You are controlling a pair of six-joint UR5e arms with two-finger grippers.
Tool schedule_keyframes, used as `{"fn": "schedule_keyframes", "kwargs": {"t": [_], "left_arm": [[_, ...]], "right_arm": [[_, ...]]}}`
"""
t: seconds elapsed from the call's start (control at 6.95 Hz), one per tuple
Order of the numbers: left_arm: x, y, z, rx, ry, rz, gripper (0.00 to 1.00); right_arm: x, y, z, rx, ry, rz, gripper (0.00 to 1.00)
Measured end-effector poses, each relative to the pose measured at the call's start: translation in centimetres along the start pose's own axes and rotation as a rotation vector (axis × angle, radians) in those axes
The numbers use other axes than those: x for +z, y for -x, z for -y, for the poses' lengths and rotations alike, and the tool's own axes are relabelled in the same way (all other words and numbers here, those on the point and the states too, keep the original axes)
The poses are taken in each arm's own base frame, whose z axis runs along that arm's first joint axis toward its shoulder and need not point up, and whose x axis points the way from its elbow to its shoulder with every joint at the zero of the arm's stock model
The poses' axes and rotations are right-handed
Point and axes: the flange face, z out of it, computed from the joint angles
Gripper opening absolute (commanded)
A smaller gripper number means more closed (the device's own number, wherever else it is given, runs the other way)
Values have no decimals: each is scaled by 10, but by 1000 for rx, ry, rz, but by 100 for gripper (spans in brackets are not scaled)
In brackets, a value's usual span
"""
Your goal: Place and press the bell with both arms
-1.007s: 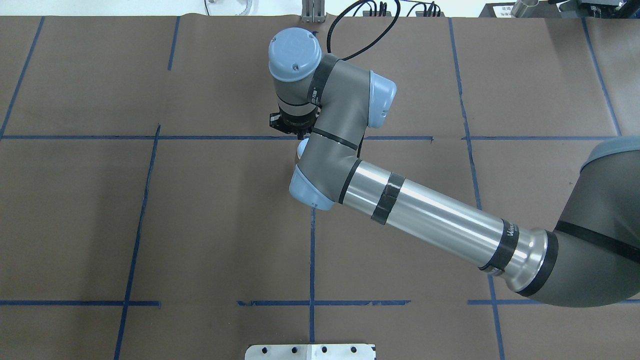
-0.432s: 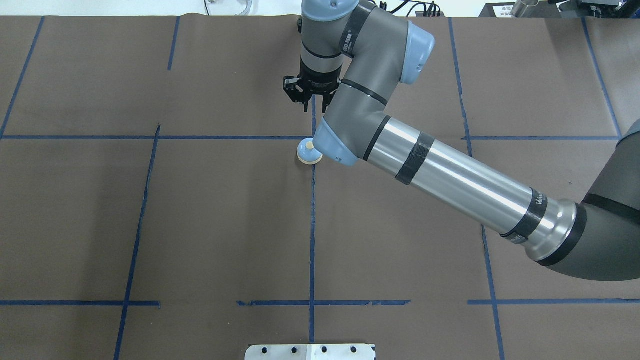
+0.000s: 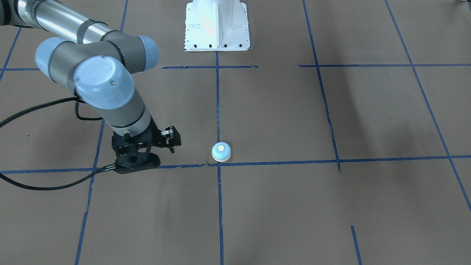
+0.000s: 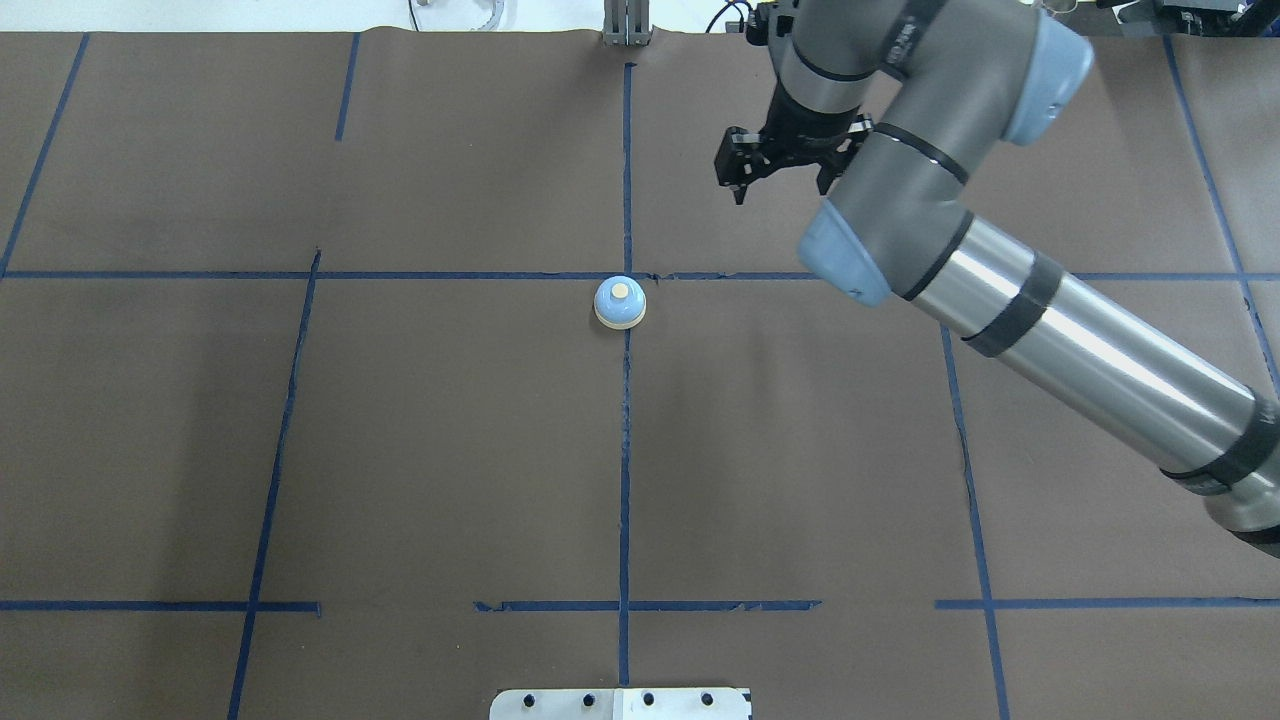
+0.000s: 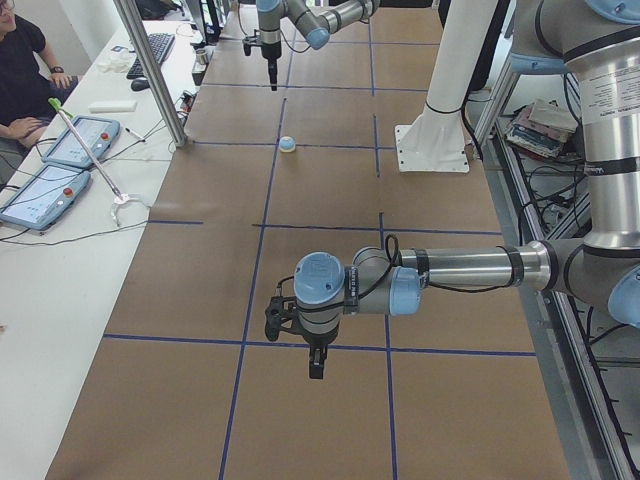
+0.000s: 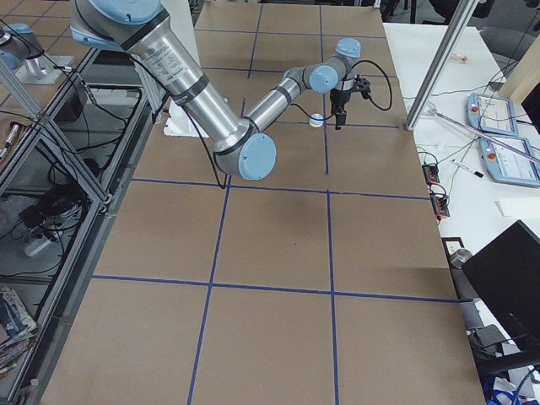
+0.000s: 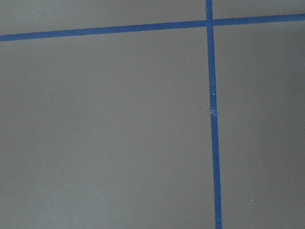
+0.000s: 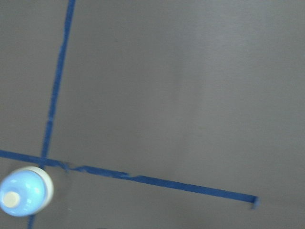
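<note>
The small light-blue bell (image 4: 620,302) with its cream button stands alone on the brown table where two blue tape lines cross. It also shows in the front view (image 3: 221,151) and at the lower left of the right wrist view (image 8: 24,198). My right gripper (image 4: 778,168) hangs above the table, well to the right of the bell and farther back, touching nothing. Its black body shows in the front view (image 3: 137,161), and the jaws are open. My left gripper (image 5: 316,362) shows only in the left side view, far from the bell. I cannot tell whether it is open or shut.
The brown mat (image 4: 400,450) carries a grid of blue tape lines. The white pedestal base (image 3: 217,25) stands at the robot's side. A metal post (image 5: 150,70), tablets and an operator are beyond the table's far edge. The left wrist view shows only mat and tape.
My right arm has lifted off the bell and swung back and to the right in the overhead view. The bell, half hidden before, now stands uncovered at the tape crossing.
</note>
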Motion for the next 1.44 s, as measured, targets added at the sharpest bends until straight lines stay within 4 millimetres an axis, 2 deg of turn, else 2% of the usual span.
{"fn": "schedule_keyframes", "kwargs": {"t": [0.14, 0.58, 0.86, 1.15, 1.29, 1.44], "left_arm": [[1, 0, -1, 0, 1, -1, 100], [0, -1, -3, 3, 0, -3, 100], [-2, -3, -6, 6, -2, -2, 100], [-2, -3, -6, 6, -2, -4, 100], [-2, -3, -6, 6, -2, -4, 100], [-2, -3, -6, 6, -2, -4, 100]], "right_arm": [[-9, -56, -19, -68, 6, -29, 100], [-15, -225, -69, -240, 67, -48, 100], [-32, -333, -117, -268, 84, -33, 100], [-52, -441, -176, -153, 81, -41, 100], [-60, -486, -207, -65, 79, -50, 100], [-60, -522, -243, 19, 87, -54, 100]]}}
